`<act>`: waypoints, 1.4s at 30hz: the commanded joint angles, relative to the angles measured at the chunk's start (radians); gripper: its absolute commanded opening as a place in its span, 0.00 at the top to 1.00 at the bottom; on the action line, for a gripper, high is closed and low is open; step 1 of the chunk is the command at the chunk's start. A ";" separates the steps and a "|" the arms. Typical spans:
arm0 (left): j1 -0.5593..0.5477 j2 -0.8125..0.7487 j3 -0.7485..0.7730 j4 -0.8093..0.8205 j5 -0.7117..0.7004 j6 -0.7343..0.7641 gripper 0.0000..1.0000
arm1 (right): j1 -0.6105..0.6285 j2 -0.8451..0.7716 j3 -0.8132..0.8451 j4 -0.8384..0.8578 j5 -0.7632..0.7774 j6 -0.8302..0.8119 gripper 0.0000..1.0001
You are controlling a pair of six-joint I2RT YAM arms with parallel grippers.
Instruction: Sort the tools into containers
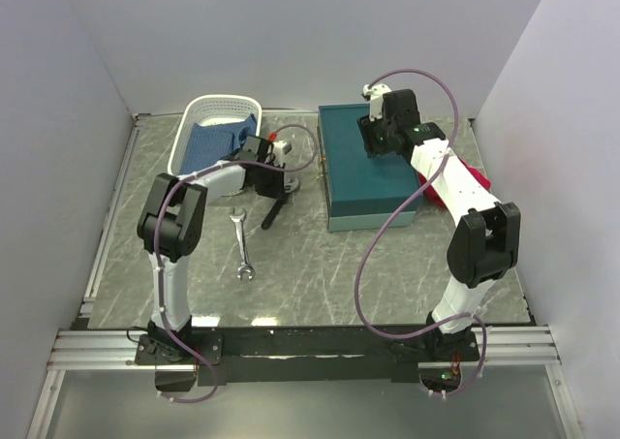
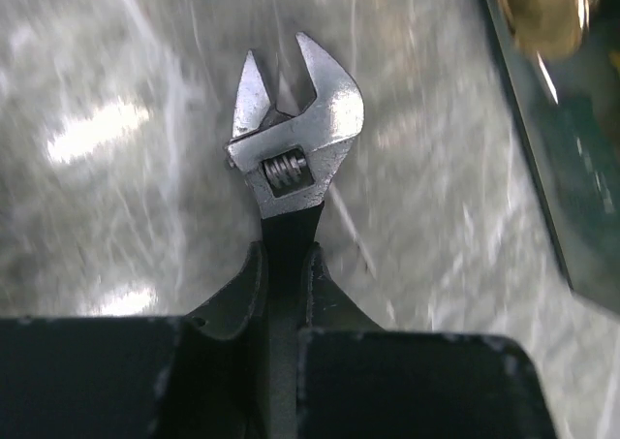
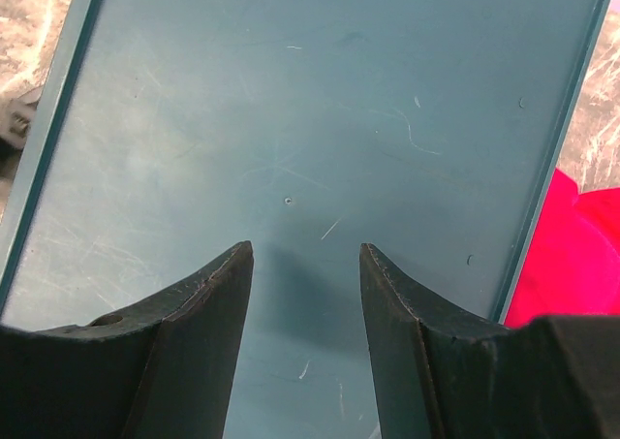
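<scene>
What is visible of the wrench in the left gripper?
The adjustable wrench has a worn silver metal head, its open jaws pointing away from the camera, a ribbed worm screw below them, and a dark handle. The left gripper pinches the handle behind the head. Marbled table lies behind; contact with it is unclear.

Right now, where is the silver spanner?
Overhead view: the silver spanner lies on the table left of centre, beside the left arm, just nearer than the dark-handled wrench.
</scene>
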 commanded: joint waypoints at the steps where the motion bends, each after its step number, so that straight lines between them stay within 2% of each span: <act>1: 0.046 -0.030 -0.041 -0.149 0.248 0.051 0.99 | 0.009 -0.016 0.053 0.030 0.000 -0.003 0.44; 3: 0.072 -0.027 -0.012 -0.158 0.330 0.054 0.99 | 0.009 -0.011 0.059 0.027 0.000 -0.003 0.44; 4: 0.080 -0.033 -0.003 -0.163 0.413 0.054 0.99 | 0.009 -0.011 0.062 0.025 0.000 -0.003 0.44; 7: 0.103 -0.076 0.047 -0.160 0.480 0.021 0.99 | 0.011 -0.017 0.064 0.027 0.008 -0.008 0.44; 12: 0.117 -0.137 0.225 -0.117 0.523 -0.067 0.99 | 0.009 -0.043 0.044 0.062 0.060 -0.005 0.44; 16: 0.112 -0.102 0.336 -0.051 0.548 -0.148 0.99 | 0.011 -0.063 0.036 0.084 0.111 -0.026 0.44; 20: 0.094 -0.070 0.423 0.021 0.560 -0.232 0.99 | 0.011 -0.082 0.042 0.124 0.226 -0.048 0.44; 26: 0.028 -0.010 0.583 0.047 0.456 -0.321 0.99 | -0.021 -0.119 0.029 0.177 0.375 0.023 0.38; 33: -0.084 0.047 0.730 0.068 0.215 -0.429 0.99 | -0.044 -0.157 -0.034 0.159 0.362 0.020 0.38; 42: -0.208 0.119 0.805 0.072 -0.036 -0.653 0.99 | -0.095 -0.232 -0.097 0.119 0.324 0.047 0.38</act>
